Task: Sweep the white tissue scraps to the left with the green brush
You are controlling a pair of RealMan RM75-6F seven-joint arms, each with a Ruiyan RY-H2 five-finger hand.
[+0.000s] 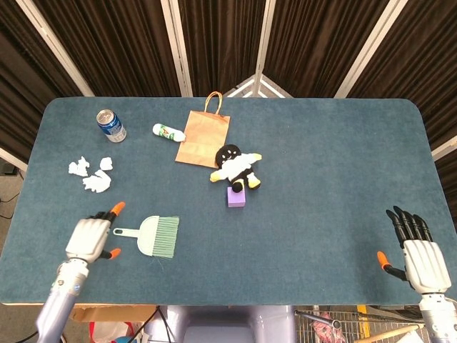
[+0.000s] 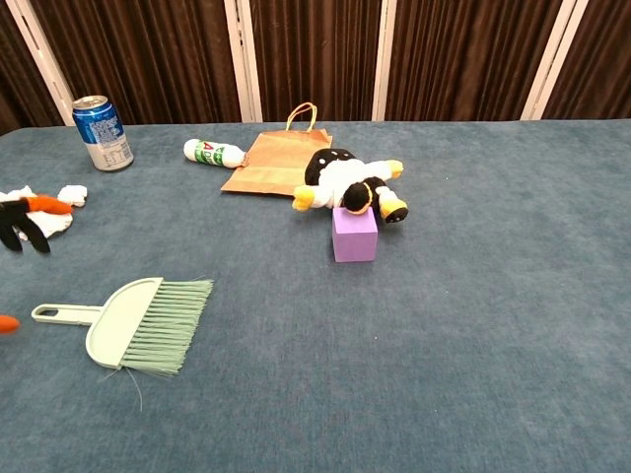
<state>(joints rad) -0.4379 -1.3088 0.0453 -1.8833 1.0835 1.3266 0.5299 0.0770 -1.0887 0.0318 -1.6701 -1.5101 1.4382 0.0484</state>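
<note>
The green brush (image 1: 152, 236) (image 2: 138, 324) lies flat on the blue table near its front left, bristles pointing right. My left hand (image 1: 91, 239) sits just left of the brush handle with its fingers spread, holding nothing; only its fingertips (image 2: 22, 225) show in the chest view. The white tissue scraps (image 1: 91, 174) (image 2: 49, 207) lie in a small cluster behind the hand, near the left edge. My right hand (image 1: 416, 251) hovers open at the front right corner, far from everything.
A blue soda can (image 1: 111, 126) stands at the back left. A small white bottle (image 1: 168, 133), a brown paper bag (image 1: 203, 138), a black and white plush toy (image 1: 236, 166) and a purple block (image 1: 236, 196) sit around the table's middle.
</note>
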